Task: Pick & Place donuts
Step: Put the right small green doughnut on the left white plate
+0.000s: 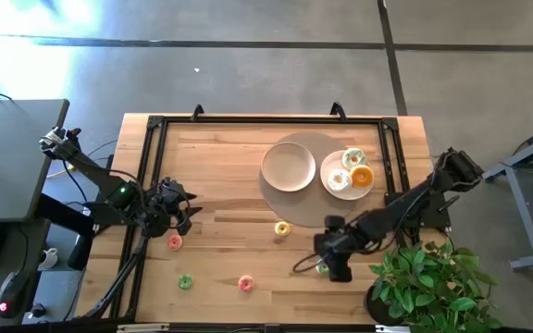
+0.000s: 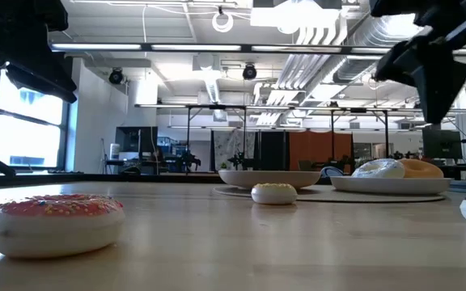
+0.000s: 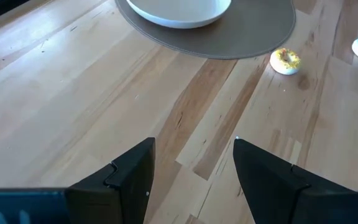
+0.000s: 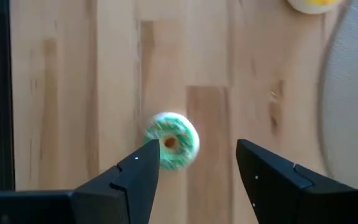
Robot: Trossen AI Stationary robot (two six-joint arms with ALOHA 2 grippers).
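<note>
My right gripper [image 4: 194,155] is open and hovers over a green-iced donut [image 4: 171,142], which lies flat on the table near one finger; in the high view this gripper [image 1: 333,262] is by the near right edge. My left gripper [image 3: 194,146] is open over bare wood at the table's left [image 1: 179,211]. A yellow donut [image 1: 282,228], a pink donut [image 1: 175,242], another green donut [image 1: 185,281] and a red-pink donut [image 1: 245,283] lie loose on the table. The white plate [image 1: 333,191] carries a white donut [image 1: 339,179], an orange donut [image 1: 362,177] and a green-and-white donut [image 1: 353,158].
A beige plate [image 1: 288,166] sits on a round grey-brown mat [image 1: 276,199] at the far middle, beside the white plate. A black frame [image 1: 248,121] borders the table. A potted plant [image 1: 433,282] stands at the near right corner, close to my right arm.
</note>
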